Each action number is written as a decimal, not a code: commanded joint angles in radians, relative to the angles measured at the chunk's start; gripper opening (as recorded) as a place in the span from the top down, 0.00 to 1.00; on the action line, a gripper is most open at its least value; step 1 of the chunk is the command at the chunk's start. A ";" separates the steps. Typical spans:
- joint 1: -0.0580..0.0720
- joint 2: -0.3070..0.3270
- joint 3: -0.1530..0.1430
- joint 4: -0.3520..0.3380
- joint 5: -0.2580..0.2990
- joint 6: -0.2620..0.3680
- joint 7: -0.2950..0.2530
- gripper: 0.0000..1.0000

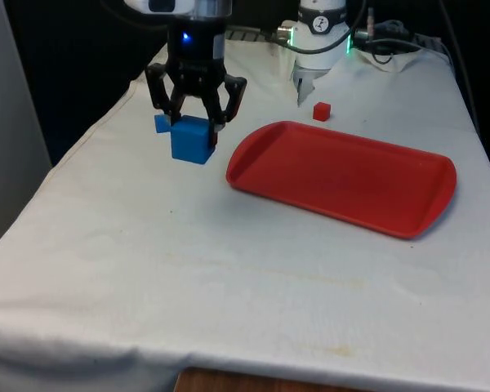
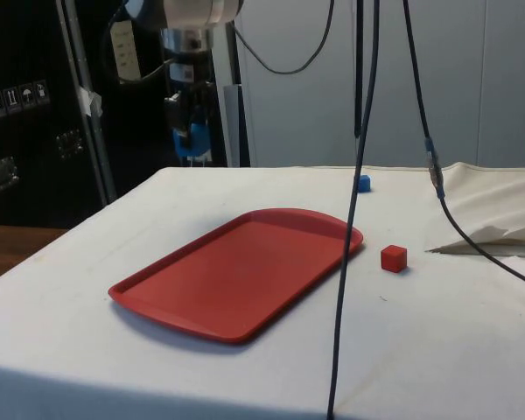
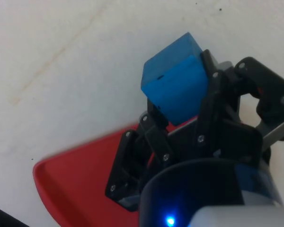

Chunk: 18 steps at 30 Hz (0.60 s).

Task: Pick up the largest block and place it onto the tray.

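My gripper [image 1: 195,122] is shut on the large blue block [image 1: 189,140] and holds it in the air above the cloth, off the tray's end at the front view's left. From the side, the gripper [image 2: 192,138] and the blue block [image 2: 195,140] hang above the table's far edge, beyond the red tray [image 2: 236,267]. At the wrist, the blue block [image 3: 173,85] sits tilted between the black fingers [image 3: 210,94], with the tray's rim [image 3: 75,179] below. The red tray [image 1: 343,175] lies flat with nothing on it.
A small blue block [image 1: 160,122] lies on the cloth just behind the held one; from the side, the small blue block [image 2: 364,183] is near the far edge. A small red block [image 1: 322,111] sits beyond the tray, close to the robot's base [image 1: 318,49]. Cables [image 2: 359,175] hang across the side view.
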 commanded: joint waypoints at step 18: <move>0.070 -0.057 -0.059 -0.036 -0.038 0.007 0.058 0.99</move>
